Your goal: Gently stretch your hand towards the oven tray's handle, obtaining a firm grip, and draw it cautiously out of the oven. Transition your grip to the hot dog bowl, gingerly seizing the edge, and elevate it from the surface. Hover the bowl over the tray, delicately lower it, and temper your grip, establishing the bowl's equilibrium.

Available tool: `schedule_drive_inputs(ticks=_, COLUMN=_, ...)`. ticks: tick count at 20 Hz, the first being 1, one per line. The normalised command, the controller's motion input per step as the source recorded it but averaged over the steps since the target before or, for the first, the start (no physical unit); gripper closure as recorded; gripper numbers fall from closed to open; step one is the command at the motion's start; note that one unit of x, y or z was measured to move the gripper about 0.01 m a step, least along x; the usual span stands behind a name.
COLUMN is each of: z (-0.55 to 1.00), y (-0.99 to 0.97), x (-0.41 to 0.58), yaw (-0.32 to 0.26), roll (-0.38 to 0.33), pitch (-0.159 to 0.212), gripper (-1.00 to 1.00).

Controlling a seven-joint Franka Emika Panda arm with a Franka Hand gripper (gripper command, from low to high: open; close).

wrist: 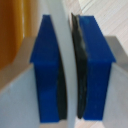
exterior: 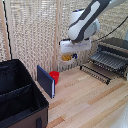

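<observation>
My gripper (exterior: pixel 68 58) hangs in the air above the wooden tabletop (exterior: pixel 90 100), with the hot dog bowl (exterior: pixel 67 57) pinched in it. In the wrist view my blue fingers (wrist: pixel 47 70) clamp the bowl's thin white rim between their dark pads (wrist: pixel 80 75); the yellow-orange food piece (wrist: pixel 12 30) shows inside the bowl, on the far side of one finger. In the exterior view only a small patch of yellow under the white hand gives the bowl away, and it is well clear of the surface.

The oven tray (exterior: pixel 107 60) lies to the exterior view's right of the bowl, pulled out of the oven (exterior: pixel 117 47), a dark rack of parallel bars. The oven tray's handle (exterior: pixel 94 73) runs along its front edge, nearest me. The bowl is near the tray's left end but not over it, and sits higher than the rack.

A red cup (exterior: pixel 54 76) stands on the tabletop below and to the left of my gripper, just beside a blue flat panel (exterior: pixel 46 81) standing on edge. A black fabric box (exterior: pixel 20 95) fills the lower left. Behind everything is a pale woven screen (exterior: pixel 35 35).
</observation>
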Motion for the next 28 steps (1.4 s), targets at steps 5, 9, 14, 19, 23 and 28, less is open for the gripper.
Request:
schedule_drive_inputs(ticks=5, z=0.79, y=-0.01, x=0.345, yaw=-0.274, roll=-0.062, pitch=0.049, gripper=1.0)
schedule_drive_inputs(ticks=9, z=0.91, y=-0.22, x=0.376, yaw=-0.223, roll=-0.015, pitch=0.07, gripper=1.0)
schedule_drive_inputs(ticks=14, z=0.83, y=-0.55, x=0.247, yaw=-0.147, roll=0.047, pitch=0.024, gripper=1.0)
schedule_drive_inputs(ticks=19, z=0.71, y=-0.71, x=0.081, yaw=-0.114, roll=0.061, pitch=0.013, gripper=1.0)
schedule_drive_inputs(ticks=23, z=0.43, y=-0.72, x=0.001, yaw=-0.147, roll=0.033, pitch=0.002, gripper=1.0)
schedule_drive_inputs(ticks=28, z=0.07, y=-0.71, x=-0.02, yaw=-0.182, roll=0.001, pitch=0.0, gripper=1.0)
